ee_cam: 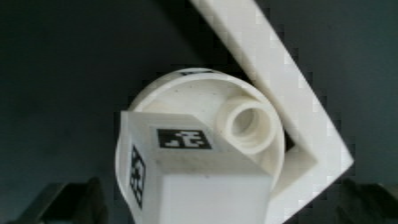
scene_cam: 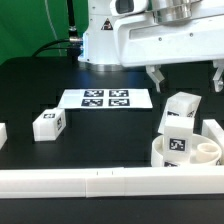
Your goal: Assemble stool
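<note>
While the fingers (scene_cam: 155, 76) hang spread wide and empty | leg (scene_cam: 180, 118) stands on seat (scene_cam: 172, 152) | below them, untouched

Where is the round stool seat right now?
In the exterior view, the seat sits at the exterior view's right, in the corner of the white rails, with a leg block close by it.

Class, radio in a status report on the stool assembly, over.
Gripper open, empty, above the seat. One leg standing on seat, second leg loose on table. No obstruction seen.
</note>
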`<state>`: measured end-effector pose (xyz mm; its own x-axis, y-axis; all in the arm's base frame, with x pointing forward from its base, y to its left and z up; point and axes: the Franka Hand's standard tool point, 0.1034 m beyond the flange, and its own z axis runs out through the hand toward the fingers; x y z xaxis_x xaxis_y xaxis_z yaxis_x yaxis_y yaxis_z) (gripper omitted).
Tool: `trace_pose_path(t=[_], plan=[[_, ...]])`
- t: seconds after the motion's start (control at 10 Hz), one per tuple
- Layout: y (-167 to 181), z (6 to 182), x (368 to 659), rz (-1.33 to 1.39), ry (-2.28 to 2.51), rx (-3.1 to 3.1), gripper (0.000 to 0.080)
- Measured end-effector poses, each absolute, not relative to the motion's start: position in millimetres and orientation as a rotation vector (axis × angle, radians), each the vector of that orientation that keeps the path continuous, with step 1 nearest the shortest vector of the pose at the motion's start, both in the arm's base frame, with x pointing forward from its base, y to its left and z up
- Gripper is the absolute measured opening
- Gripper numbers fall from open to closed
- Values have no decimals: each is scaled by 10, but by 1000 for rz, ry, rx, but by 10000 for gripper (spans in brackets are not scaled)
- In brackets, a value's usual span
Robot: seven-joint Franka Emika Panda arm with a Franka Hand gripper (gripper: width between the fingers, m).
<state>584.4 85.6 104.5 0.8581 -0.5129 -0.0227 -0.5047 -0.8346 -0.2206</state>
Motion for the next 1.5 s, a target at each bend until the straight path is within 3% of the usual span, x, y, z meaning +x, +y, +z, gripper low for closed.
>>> trace_pose_path(t=[0.2,0.6,1.1,1.5], plan=[[892,1003,5814,-84,316,-2914,648],[875,1002,5814,-115,-4,-2945,648],[795,935,5866,-119,-794,-2931,648],[700,907,5858,-117,-937,-2901,648]])
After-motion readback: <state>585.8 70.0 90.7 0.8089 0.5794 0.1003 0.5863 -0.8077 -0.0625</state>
